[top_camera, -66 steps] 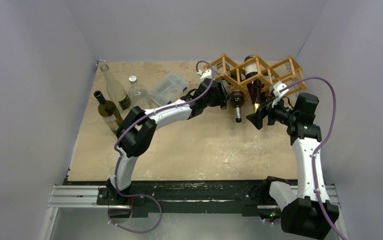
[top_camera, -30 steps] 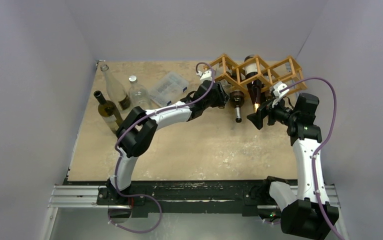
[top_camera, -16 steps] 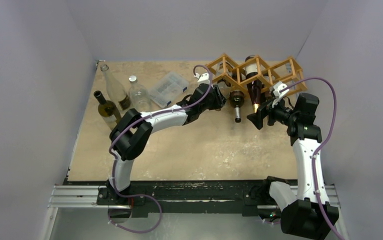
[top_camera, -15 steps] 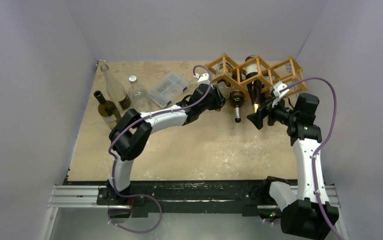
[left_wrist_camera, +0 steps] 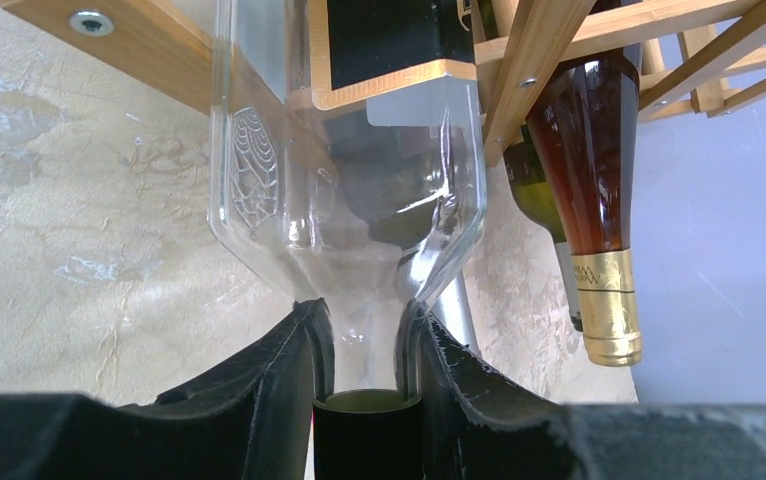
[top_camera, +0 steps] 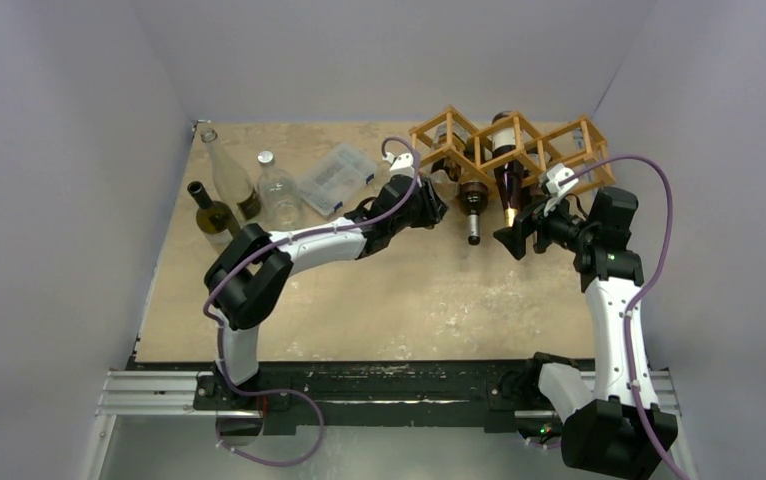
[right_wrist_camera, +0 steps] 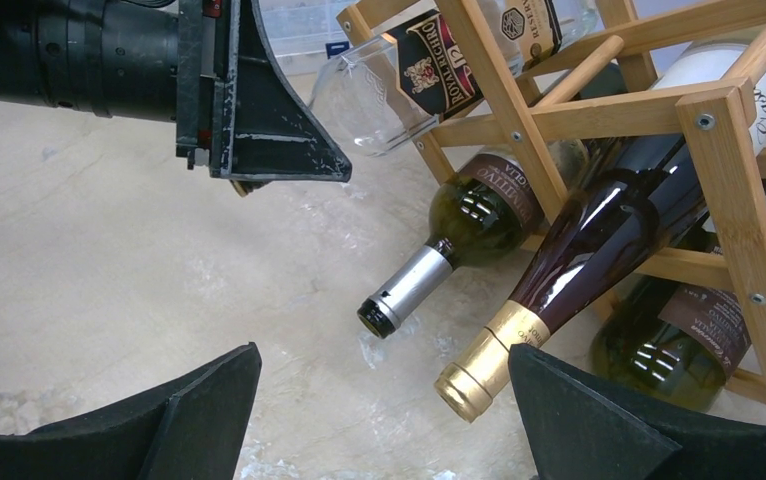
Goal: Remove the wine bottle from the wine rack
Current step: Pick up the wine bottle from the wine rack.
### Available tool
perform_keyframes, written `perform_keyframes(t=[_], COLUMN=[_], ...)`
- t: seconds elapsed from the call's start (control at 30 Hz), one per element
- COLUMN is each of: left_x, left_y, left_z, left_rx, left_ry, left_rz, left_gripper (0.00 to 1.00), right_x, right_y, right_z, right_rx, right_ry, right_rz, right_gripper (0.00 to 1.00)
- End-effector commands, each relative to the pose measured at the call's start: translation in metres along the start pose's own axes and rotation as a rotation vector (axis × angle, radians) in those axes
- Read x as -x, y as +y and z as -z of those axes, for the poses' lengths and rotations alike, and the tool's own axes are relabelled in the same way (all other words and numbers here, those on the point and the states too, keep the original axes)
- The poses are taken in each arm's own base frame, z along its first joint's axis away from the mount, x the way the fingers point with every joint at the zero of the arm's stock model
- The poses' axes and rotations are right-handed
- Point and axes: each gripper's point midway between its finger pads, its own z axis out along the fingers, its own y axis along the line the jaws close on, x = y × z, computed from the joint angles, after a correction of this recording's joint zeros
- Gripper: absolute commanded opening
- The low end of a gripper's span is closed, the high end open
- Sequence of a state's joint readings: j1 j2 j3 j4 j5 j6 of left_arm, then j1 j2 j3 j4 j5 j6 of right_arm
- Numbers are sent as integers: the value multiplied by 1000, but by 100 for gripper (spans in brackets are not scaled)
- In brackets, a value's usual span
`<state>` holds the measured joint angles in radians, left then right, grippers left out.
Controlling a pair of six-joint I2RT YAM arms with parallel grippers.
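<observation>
The wine rack (top_camera: 539, 140) of light-brown wooden rods stands at the back right. A clear wine bottle (left_wrist_camera: 349, 180) with a dark label lies in its left cell, neck pointing out. My left gripper (left_wrist_camera: 364, 320) is shut on that neck, just above the dark cap. From the right wrist view the clear bottle (right_wrist_camera: 379, 85) sticks out of the rack (right_wrist_camera: 719, 130) behind the left gripper. My right gripper (right_wrist_camera: 381, 352) is open and holds nothing, just in front of the rack (top_camera: 512, 240).
A dark red bottle with gold foil (right_wrist_camera: 579, 250) and a green bottle with a silver cap (right_wrist_camera: 459, 230) lie in the rack, necks out. Three bottles stand at the far left (top_camera: 227, 175). A clear plastic box (top_camera: 336, 175) sits between them and the rack.
My left gripper has drawn back from the rack toward the left and near side, bringing the clear bottle's neck with it. The right arm has not moved.
</observation>
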<state>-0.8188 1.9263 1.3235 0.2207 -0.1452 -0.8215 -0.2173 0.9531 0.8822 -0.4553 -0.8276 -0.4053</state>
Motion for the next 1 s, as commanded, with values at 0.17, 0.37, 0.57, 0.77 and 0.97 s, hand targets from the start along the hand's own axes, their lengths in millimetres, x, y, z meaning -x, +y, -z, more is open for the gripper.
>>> perform_keyframes(t=[0.17, 0.37, 0.57, 0.77, 0.97], left_x=[45, 43, 42, 37, 40], left_y=[-38, -38, -38, -35, -33], left_z=[29, 37, 42, 45, 50], left_rx=[-121, -135, -152, -159, -152], left_ry=[-136, -138, -142, -143, -165], left_rz=[-52, -79, -88, -89, -75], left_gripper=[0, 0, 0, 0, 0], right_x=[6, 6, 6, 5, 4], right_y=[-2, -2, 0, 0, 0], right_z=[3, 3, 3, 3, 2], right_rx=[-21, -16, -10, -6, -5], right_ry=[-23, -25, -26, -25, -24], right_rz=[40, 44, 47, 46, 46], right_gripper=[99, 99, 99, 99, 99])
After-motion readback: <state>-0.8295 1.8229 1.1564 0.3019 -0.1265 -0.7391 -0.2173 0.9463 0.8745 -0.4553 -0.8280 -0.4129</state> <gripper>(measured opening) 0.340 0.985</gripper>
